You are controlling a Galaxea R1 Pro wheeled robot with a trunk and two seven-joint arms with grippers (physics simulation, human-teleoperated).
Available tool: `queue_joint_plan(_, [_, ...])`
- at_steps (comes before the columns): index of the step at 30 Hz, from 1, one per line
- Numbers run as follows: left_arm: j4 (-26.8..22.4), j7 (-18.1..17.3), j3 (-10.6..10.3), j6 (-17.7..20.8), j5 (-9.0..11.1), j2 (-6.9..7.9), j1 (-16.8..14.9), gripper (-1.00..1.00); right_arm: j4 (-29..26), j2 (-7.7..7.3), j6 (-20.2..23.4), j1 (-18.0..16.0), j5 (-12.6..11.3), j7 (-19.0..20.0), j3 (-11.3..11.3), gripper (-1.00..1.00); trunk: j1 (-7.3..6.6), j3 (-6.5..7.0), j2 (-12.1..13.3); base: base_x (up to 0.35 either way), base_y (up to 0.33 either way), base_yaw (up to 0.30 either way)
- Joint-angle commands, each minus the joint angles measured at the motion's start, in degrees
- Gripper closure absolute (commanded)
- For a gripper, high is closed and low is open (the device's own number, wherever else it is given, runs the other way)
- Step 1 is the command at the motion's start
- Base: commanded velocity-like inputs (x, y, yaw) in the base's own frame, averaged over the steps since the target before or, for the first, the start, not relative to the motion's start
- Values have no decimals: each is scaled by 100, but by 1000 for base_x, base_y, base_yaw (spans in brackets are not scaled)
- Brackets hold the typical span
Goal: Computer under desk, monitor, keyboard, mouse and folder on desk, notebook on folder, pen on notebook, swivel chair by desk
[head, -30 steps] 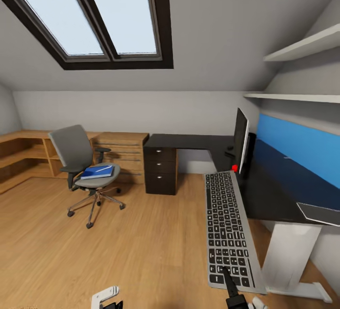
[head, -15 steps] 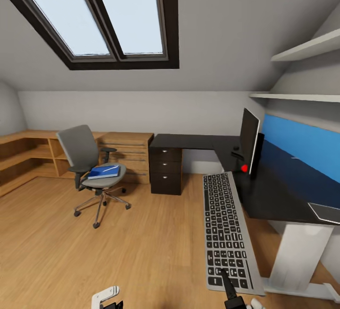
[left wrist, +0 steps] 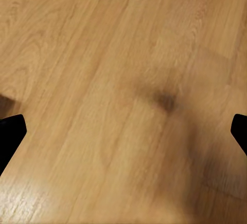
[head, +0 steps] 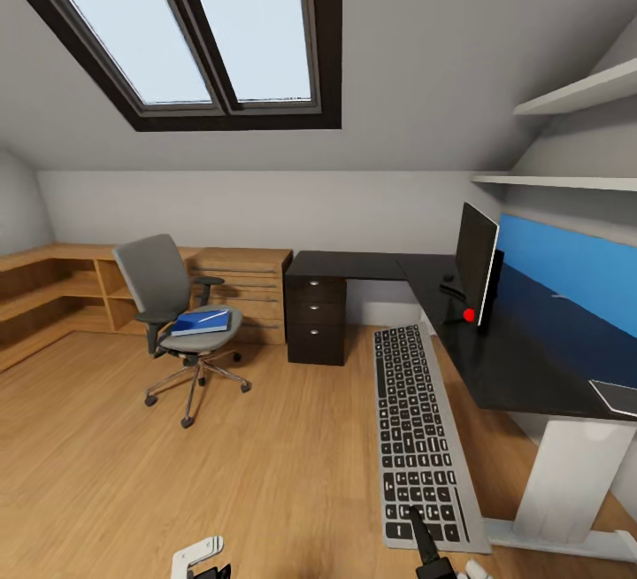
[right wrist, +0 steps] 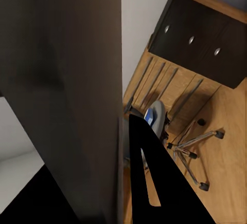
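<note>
Keyboard work is what you have in hand: the long flat keyboard with dark grey keys and a pale silver frame (head: 418,433) is carried out in front of you over the light wood floor (head: 265,473), just beside the black-topped desk (head: 504,358) but not yet on it. Your right gripper (head: 431,552) is clenched on the keyboard's near short end, one dark finger lying across the last key rows. I judge the board stiff and fairly light, yet held at one end it will lever hard on the fingers, so move slowly and lay it flat beside the thin black-faced monitor (head: 476,262) standing on the desk. Your left gripper (left wrist: 123,131) hangs spread and empty above the floor. Across the room, the bright blue folder (head: 203,321) lies on the grey swivel chair (head: 172,309), well apart from the desk.
</note>
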Motion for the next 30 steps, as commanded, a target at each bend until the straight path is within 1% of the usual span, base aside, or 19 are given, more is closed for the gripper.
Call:
queue_joint_plan(1, [-10,58,-32,14,60,9,-2,-100,8,6,17,0,-49,46,-6,100,0,-5,-3,0,2,0])
queue_joint_plan(5, [-10,62,-39,14,60,9,-5,-100,23,22,1,0,-54,36,-8,100,0,-4,-3,0,1,78])
queue_joint_plan(16, [-12,62,-41,14,60,9,-4,-100,24,22,1,0,-63,23,-14,100,0,11,-3,0,0,248])
queue_joint_plan(20, [-12,68,-41,14,60,9,-4,-100,74,12,13,0,-56,26,-16,100,0,11,-3,0,0,58])
queue_joint_plan(21, [-13,70,-42,14,60,9,-4,-100,277,10,10,-3,-50,22,-16,100,0,11,-3,0,0,8])
queue_joint_plan(25, [-14,39,-49,5,38,9,-5,-100,399,10,9,-4,-58,18,-40,100,0,11,-3,0,0,2])
queue_joint_plan(30, [-14,44,-44,5,40,9,-5,-100,402,10,0,-9,-59,20,-43,100,-110,101,197,0,0,0])
